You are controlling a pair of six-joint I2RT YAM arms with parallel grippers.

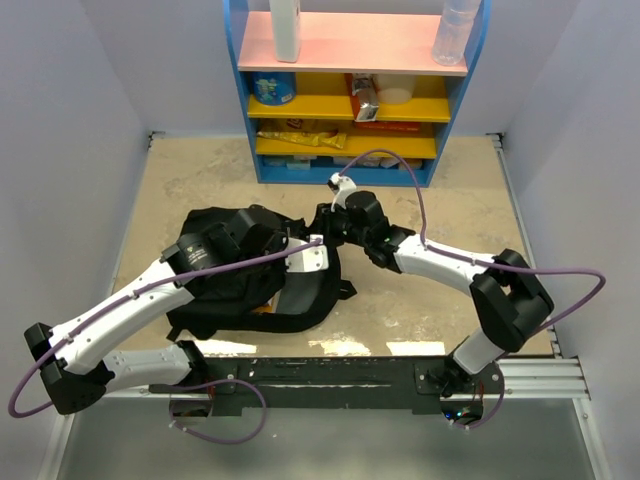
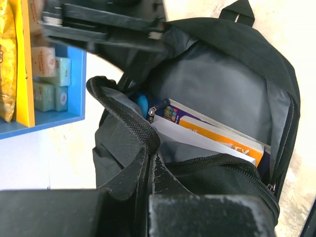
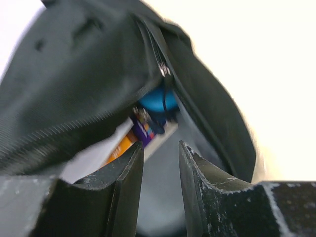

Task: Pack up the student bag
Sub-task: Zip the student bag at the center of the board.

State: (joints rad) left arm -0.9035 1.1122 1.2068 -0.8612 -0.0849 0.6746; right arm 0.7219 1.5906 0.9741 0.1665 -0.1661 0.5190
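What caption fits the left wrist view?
Left gripper holds the student bag open; books and a blue item sit inside.

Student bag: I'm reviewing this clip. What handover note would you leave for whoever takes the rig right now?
Grippers: the left gripper looks shut on the opening edge of the student bag. The right gripper is slightly open and empty, near the zipper pull.
Things: the bag lies on the table, main compartment unzipped.
Done: books and a blue item are inside.
Left: probably zipping it closed.
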